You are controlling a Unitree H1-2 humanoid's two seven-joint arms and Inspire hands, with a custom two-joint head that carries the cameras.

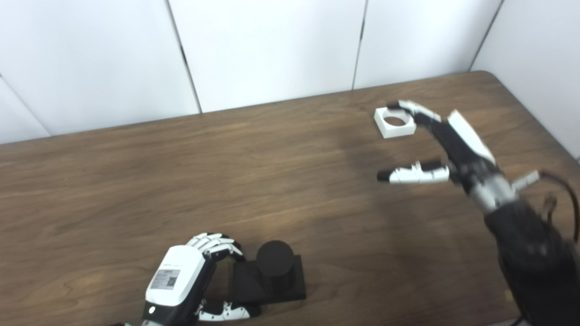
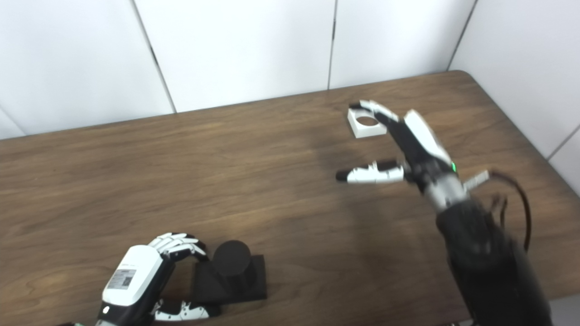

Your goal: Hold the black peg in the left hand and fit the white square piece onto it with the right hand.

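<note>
at the near left of the wooden table point(image 1: 136, 181), the left hand point(image 1: 190, 280) curls round the square base of the black peg point(image 1: 272, 271), fingers and thumb against its left edge; the peg stands upright on the table. far to the right, the right hand point(image 1: 435, 145) hovers spread and empty, its fingertips over the white square piece point(image 1: 393, 121), which lies flat near the far edge.

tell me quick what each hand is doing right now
Left hand: fingers curled around the base of the black peg, which sits on the table.
Right hand: open, holding nothing, fingertips over the white square piece.
</note>
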